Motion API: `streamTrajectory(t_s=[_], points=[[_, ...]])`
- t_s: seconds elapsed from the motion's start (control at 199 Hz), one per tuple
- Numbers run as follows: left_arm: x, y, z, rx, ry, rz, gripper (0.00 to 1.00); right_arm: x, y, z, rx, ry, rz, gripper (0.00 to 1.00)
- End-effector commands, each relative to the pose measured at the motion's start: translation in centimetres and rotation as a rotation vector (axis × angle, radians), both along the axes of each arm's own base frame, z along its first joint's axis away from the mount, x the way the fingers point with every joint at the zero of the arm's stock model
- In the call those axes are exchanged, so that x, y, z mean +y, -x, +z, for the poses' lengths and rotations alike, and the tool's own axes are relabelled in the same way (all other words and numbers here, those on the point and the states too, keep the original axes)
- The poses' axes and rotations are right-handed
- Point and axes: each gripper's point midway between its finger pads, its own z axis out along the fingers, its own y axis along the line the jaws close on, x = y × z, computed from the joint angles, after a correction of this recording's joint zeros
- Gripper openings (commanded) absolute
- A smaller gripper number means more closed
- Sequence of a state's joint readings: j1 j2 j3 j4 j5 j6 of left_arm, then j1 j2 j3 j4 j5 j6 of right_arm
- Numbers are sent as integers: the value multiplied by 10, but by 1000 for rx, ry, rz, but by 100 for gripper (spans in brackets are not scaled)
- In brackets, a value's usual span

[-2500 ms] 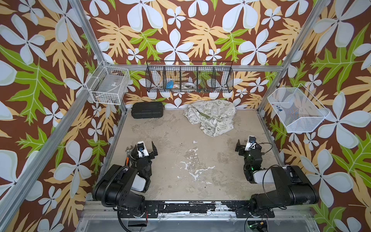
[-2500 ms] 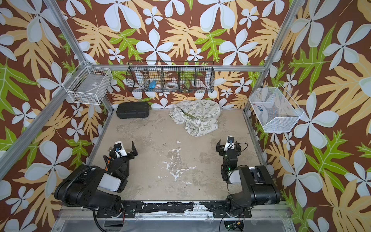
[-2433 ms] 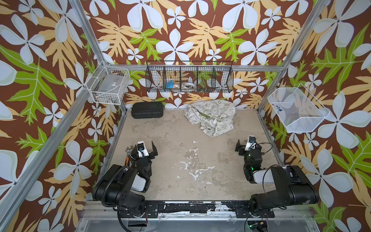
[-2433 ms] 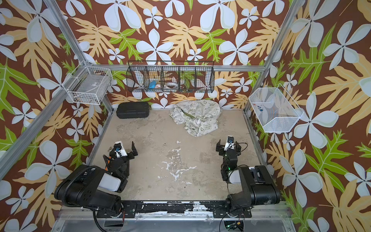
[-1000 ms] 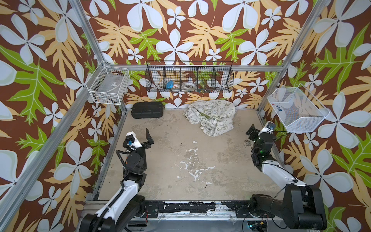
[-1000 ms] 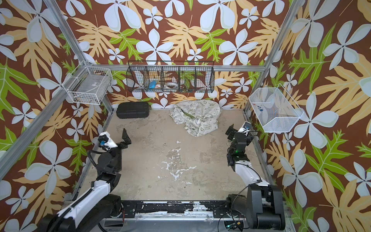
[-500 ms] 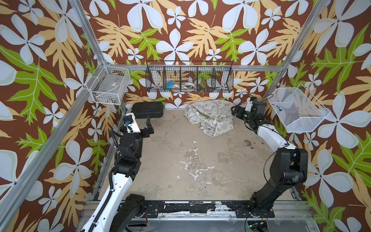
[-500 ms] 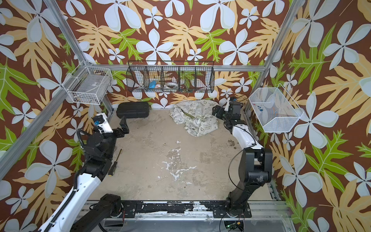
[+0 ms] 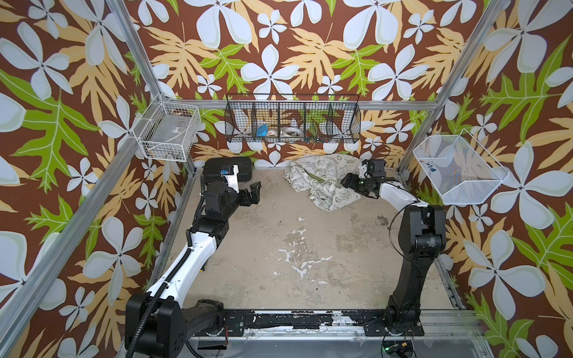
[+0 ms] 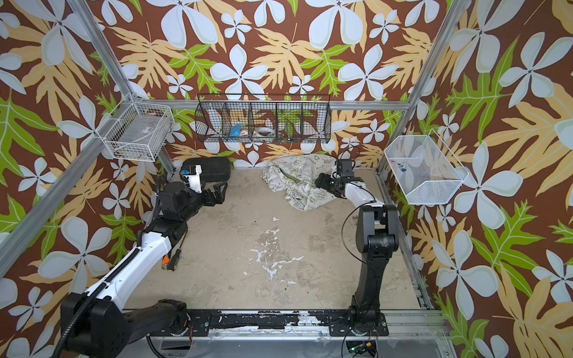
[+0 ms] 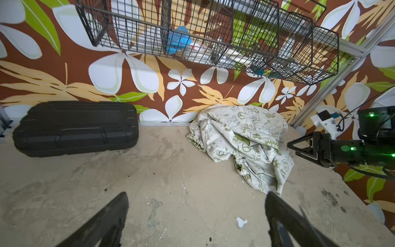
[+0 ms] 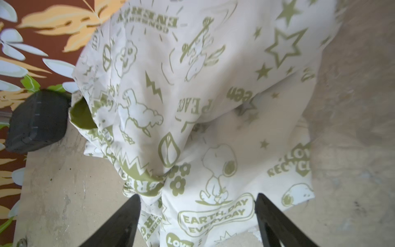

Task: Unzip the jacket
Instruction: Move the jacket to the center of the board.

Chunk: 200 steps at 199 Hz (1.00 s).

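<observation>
Tabletop (image 9: 279, 241): crumpled jacket (image 9: 322, 183), black case (image 11: 74, 128) nearby

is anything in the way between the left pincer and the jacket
Nothing visible. Only bare tabletop lies between the open left pincer and the crumpled jacket. The black case sits against the back wall, off that line. The right pincer is at the jacket's other side.

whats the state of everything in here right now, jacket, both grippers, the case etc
jacket, crumpled in a heap; cannot tell if it is zipped
left gripper, open, holding nothing
right gripper, open, jaws either side of the jacket's edge, not closed on it
black case, shut, lying flat
black wire basket, hanging, tape rolls inside
screwdriver, lying on the table
</observation>
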<state>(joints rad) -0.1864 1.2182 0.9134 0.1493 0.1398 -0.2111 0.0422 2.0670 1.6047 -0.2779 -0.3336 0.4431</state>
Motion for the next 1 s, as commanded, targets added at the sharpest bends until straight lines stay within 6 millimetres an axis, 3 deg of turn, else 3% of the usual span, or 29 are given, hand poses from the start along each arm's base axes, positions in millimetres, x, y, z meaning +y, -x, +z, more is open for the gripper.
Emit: streamTrajectory(t_s=[0.0, 0.18, 0.271, 0.356, 0.506, 0.607, 0.747, 0.842, 0.998], points=[[-12, -1, -6, 14, 26, -38, 100, 11, 2, -13, 27, 23, 25, 83], [-18, -3, -26, 60, 13, -27, 100, 27, -2, -36, 88, 81, 28, 79], [-23, -5, -42, 113, 48, -14, 100, 25, -4, -52, 136, 96, -16, 72], [-34, -5, -57, 163, 71, -41, 100, 23, -5, -65, 169, 85, -42, 57], [-42, -6, -70, 205, 64, -41, 100, 29, -5, -68, 192, 65, -24, 16], [-48, -6, -75, 214, 38, -43, 100, 29, 2, -52, 189, 83, 2, 0], [-70, -2, -76, 198, -6, -115, 100, 32, 30, -7, 146, 82, 67, 0], [-86, -2, -72, 176, -6, -177, 100, 31, 66, 21, 131, 84, 106, 0], [-110, 0, -53, 95, -62, -302, 100, 33, 145, 53, 139, 51, 174, 0]])
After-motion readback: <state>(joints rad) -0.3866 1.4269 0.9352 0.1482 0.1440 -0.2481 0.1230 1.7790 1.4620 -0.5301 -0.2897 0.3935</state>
